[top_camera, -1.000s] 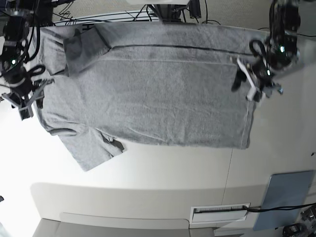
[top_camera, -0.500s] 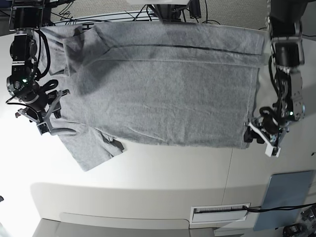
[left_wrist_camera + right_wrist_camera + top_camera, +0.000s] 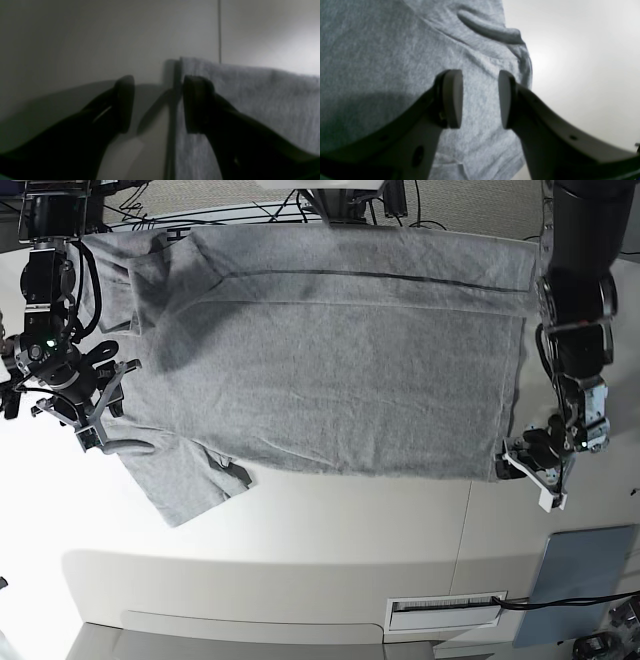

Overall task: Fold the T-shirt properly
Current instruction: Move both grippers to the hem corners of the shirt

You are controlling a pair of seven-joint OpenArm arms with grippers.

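Observation:
The heather-grey T-shirt (image 3: 330, 360) lies spread flat on the white table, with one sleeve (image 3: 185, 480) sticking out toward the front left. My left gripper (image 3: 528, 476) is open at the shirt's front right hem corner. In the left wrist view its fingers (image 3: 123, 102) straddle the shirt's edge (image 3: 178, 82), one over bare table and one over cloth. My right gripper (image 3: 108, 408) is open and high over the shirt beside the ribbed collar (image 3: 490, 31). In the right wrist view grey cloth (image 3: 382, 62) shows through the gap between the fingers (image 3: 452, 98).
A blue-grey panel (image 3: 580, 580) lies at the front right, with a white slotted strip (image 3: 445, 612) beside it. Cables (image 3: 250, 210) run behind the shirt's far edge. A table seam (image 3: 465, 520) runs forward from the hem.
My left gripper came from the shirt's far right edge down to the front hem corner. My right gripper moved in from the table over the shirt near the collar. Both then held almost still.

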